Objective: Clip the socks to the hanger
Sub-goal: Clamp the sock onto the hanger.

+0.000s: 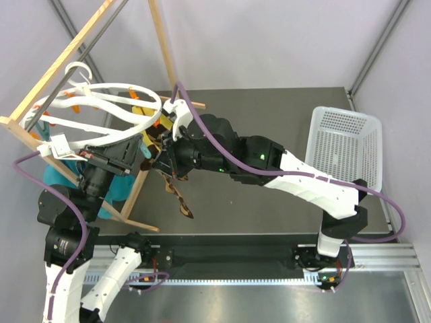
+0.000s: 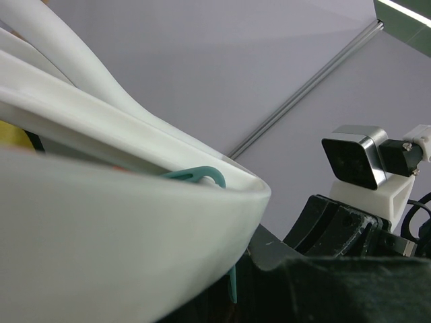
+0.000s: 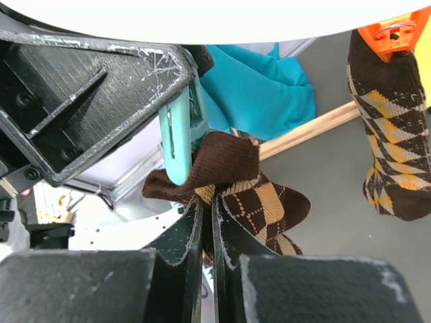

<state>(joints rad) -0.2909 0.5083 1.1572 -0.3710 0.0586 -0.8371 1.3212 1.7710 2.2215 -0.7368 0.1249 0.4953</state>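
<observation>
The white ring hanger (image 1: 111, 101) hangs on the wooden rack at the upper left and fills the left wrist view (image 2: 101, 222). My right gripper (image 3: 207, 205) is shut on a brown argyle sock (image 3: 269, 202), which hangs below it in the top view (image 1: 178, 195). The sock's dark cuff sits in a teal clip (image 3: 176, 138) under the ring. My left gripper (image 1: 138, 158) grips that clip (image 2: 202, 176), its black finger (image 3: 87, 87) pressed against it. A second argyle sock (image 3: 387, 134) hangs from an orange clip (image 3: 394, 30).
The wooden frame rack (image 1: 67, 47) stands at the far left, with a leg (image 3: 316, 128) behind the socks. A teal cloth (image 3: 262, 87) hangs from the ring, and a yellow cloth (image 1: 149, 140) is beside it. A white mesh basket (image 1: 347, 145) sits at the right.
</observation>
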